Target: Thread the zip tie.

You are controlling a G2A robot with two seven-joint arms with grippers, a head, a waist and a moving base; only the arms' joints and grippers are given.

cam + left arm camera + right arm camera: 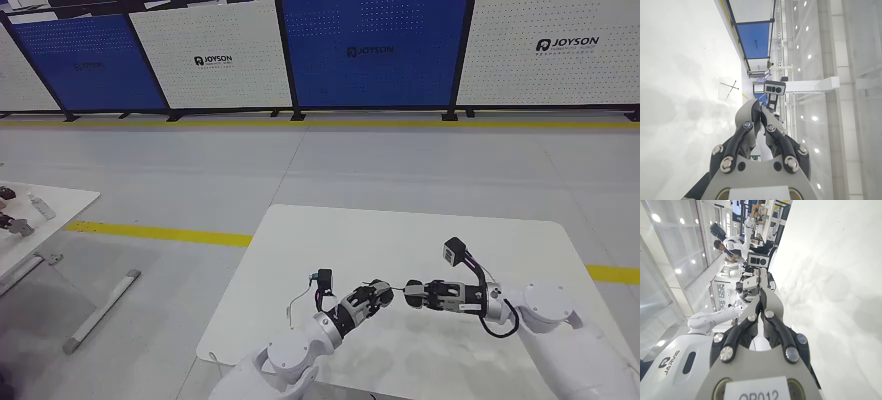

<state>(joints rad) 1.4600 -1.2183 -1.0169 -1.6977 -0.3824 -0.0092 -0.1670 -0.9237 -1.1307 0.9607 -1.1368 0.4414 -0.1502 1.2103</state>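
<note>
Both arms reach in over the white table (330,240). They meet tip to tip above its middle, closer to the front edge than to the far edge.

Left gripper (385,293): it points across the table toward the other arm. In the left wrist view its fingers (755,115) stand together, the black pads pressed face to face with no gap between them.

Right gripper (408,291): it points back at the left one, just beside it. In the right wrist view its fingers (762,300) are likewise closed against each other.

Zip tie (397,291): in the top view a thin dark line bridges the short space between the two gripper tips, above the table surface. It is too small to tell which gripper clamps it or whether its end has entered the head. Neither wrist view shows it clearly between the pads.

Two thin black strips (731,88) lie crossed on a clear sheet (723,92). The sheet lies flat on the table ahead of the left gripper and well apart from both grippers.
</note>
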